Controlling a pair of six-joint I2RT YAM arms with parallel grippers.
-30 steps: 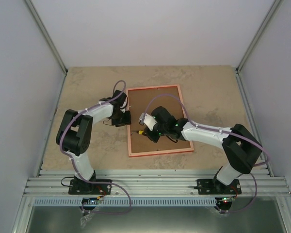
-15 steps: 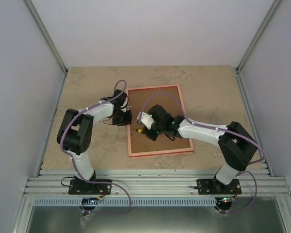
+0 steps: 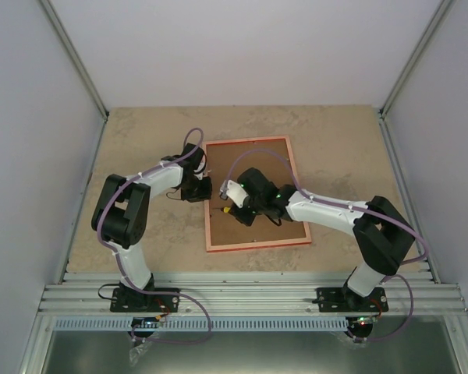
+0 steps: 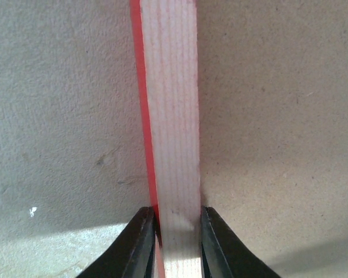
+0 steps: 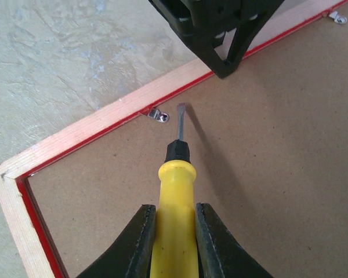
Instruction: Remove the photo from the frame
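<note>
Frame (image 3: 257, 244) lying face down mid-table (image 3: 140, 140), both arms working its left rail

The overhead view shows the whole layout: brown backing board (image 3: 249, 160) facing up, photo hidden underneath. Only the wrist cams show the grips. The left gripper (image 4: 177, 231) is pinched tight on the rail, which is pale bare wood with bright red along its edge. The right gripper (image 5: 175, 231) is clamped round a yellow-handled screwdriver (image 5: 174, 191), blade tip just beside a small metal turn clip (image 5: 158, 116) on that rail. Can't tell if the tip touches the board.
</note>
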